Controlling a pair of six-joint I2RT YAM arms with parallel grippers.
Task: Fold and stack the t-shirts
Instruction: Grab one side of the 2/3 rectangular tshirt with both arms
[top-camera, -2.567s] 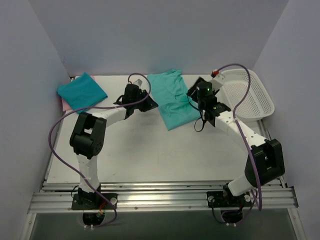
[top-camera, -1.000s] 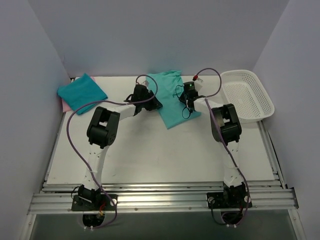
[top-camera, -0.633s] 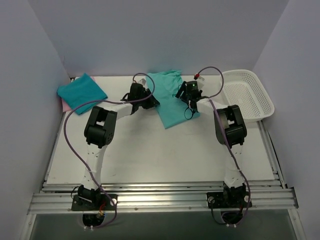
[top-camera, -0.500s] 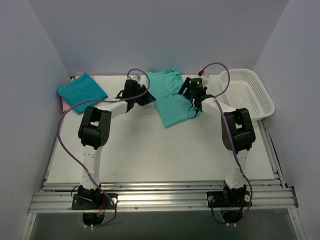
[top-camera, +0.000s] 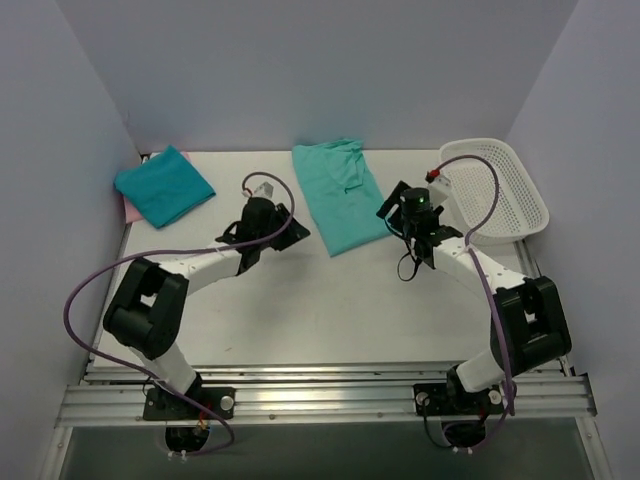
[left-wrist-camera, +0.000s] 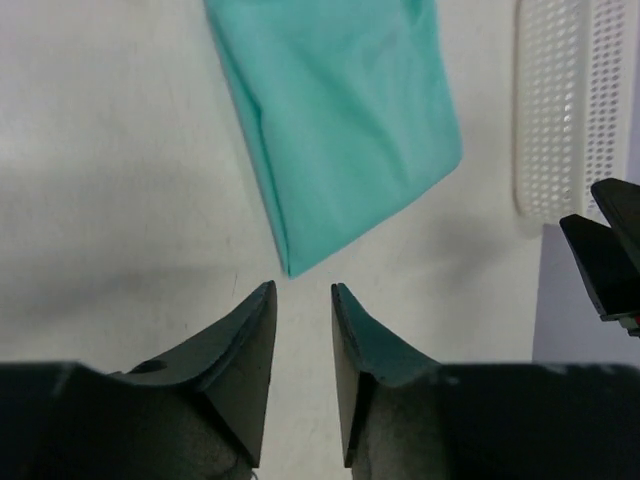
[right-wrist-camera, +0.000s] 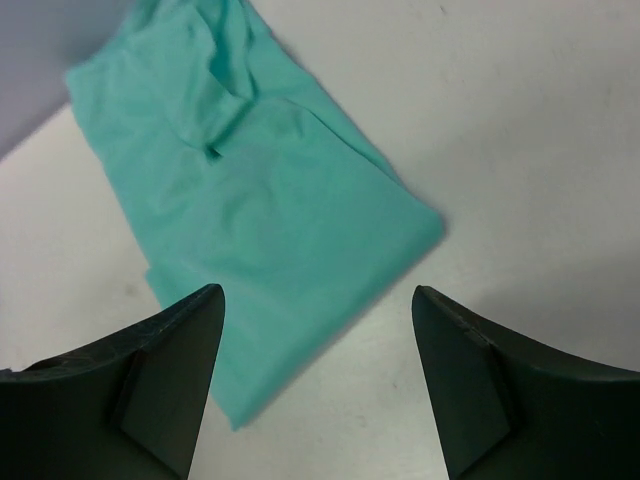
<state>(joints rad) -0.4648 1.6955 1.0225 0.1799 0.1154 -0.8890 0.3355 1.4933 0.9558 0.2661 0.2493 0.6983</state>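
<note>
A teal t-shirt (top-camera: 340, 196), folded into a long strip, lies flat at the back middle of the table (top-camera: 300, 300). At the back left sits a folded teal t-shirt (top-camera: 163, 186) on top of a pink one (top-camera: 127, 208), of which only an edge shows. My left gripper (top-camera: 293, 231) hovers just off the strip's near left corner. In the left wrist view it (left-wrist-camera: 303, 290) stands open by a narrow gap with nothing in it, the shirt (left-wrist-camera: 340, 120) ahead. My right gripper (top-camera: 391, 209) is wide open and empty beside the strip's near right corner (right-wrist-camera: 317, 295); the shirt (right-wrist-camera: 250, 190) lies below.
A white mesh basket (top-camera: 500, 190) stands at the back right, also seen at the right edge of the left wrist view (left-wrist-camera: 560, 100). Purple cables loop over both arms. Walls close in the table at the back and sides.
The right gripper has opened and let go of the teal shirt. Both arms have drawn back toward the near side, off the shirt, which now lies flat.
</note>
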